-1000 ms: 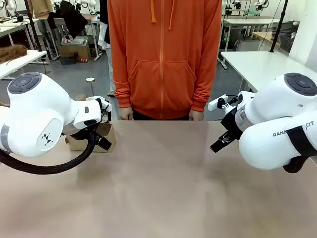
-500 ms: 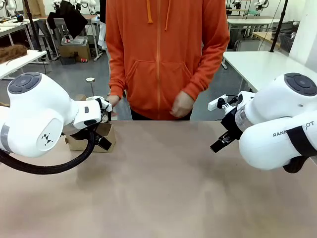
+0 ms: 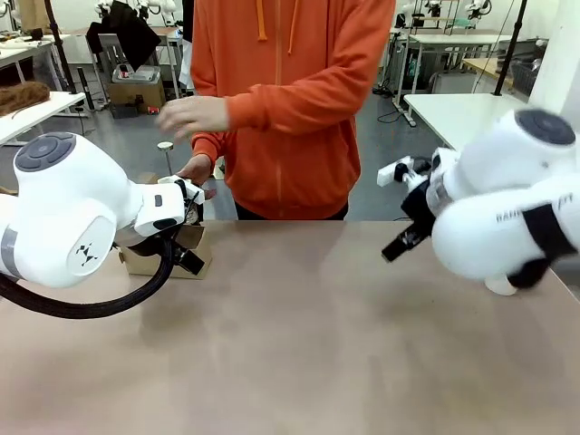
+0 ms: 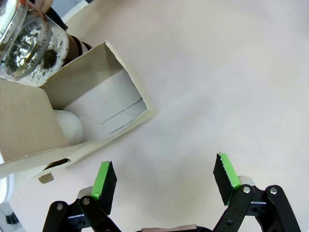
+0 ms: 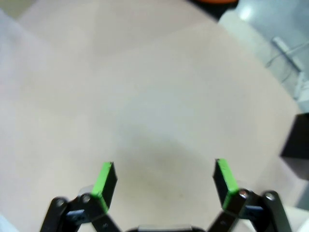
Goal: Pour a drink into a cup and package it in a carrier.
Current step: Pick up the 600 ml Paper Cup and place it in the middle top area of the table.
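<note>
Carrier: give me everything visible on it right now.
The carrier is plain brown cardboard, low-walled and open-topped, with an upright centre panel. It sits flat on the table, partly behind the left arm in the front view. One slot has a pale floor and looks empty; a white rounded thing shows beside the panel. A glass jug is held in the person's hand just above its corner; contact unclear.
</note>
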Controlling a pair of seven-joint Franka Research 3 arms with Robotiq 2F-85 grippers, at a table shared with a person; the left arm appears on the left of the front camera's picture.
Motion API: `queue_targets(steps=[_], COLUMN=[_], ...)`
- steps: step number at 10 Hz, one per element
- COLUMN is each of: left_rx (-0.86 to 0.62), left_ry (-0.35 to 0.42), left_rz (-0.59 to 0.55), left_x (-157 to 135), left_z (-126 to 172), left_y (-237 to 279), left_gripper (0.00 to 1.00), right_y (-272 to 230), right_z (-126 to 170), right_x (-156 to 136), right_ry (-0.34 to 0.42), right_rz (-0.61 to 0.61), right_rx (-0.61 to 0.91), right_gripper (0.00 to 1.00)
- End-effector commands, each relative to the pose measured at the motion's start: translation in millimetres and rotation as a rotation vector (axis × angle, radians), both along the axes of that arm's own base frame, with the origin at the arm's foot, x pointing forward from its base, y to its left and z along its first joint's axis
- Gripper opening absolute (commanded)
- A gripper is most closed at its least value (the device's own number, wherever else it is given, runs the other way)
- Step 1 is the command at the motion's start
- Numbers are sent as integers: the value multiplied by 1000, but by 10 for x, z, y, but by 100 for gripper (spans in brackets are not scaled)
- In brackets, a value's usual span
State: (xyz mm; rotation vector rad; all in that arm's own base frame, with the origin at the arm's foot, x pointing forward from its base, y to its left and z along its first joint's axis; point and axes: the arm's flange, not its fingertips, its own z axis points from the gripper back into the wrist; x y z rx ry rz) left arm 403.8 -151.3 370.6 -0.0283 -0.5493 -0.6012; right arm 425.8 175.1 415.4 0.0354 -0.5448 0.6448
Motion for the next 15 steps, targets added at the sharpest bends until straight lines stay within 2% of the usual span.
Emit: queue_targets(steps=[1, 3, 4, 5, 6, 7, 8, 9, 11, 13, 15], left_rx=[0, 0, 0, 0, 0, 0, 0, 0, 0, 0, 0], left_ry=[0, 0, 0, 0, 0, 0, 0, 0, 0, 0, 0], left_rz=[0, 0, 0, 0, 0, 0, 0, 0, 0, 0, 0], left_x=[0, 0, 0, 0, 0, 0, 0, 0, 0, 0, 0], left_z=[0, 0, 0, 0, 0, 0, 0, 0, 0, 0, 0], left_y=[0, 0, 0, 0, 0, 0, 0, 0, 0, 0, 0], left_gripper=[100, 100, 100, 100, 100, 100, 100, 100, 100, 100, 100], right_y=[-126, -542, -944, -1367, -1825, -2247, -2650, -2929, -3375, -3667, -3747], right_z=[627, 1088, 1291, 1387, 1391, 1314, 1163, 977, 581, 316, 247], right_x=[518, 936, 1111, 1234, 1316, 1350, 1317, 1247, 1117, 964, 920], right_ry=[67, 115, 119, 117, 92, 65, 0, -98, -183, -271, -315], right_rz=[30, 71, 137, 218, 242, 255, 295, 342, 374, 410, 433], right_rx=[52, 159, 254, 370, 490, 585, 682, 786, 920, 966, 950], right_gripper=[100, 100, 100, 100, 100, 100, 100, 100, 100, 100, 100])
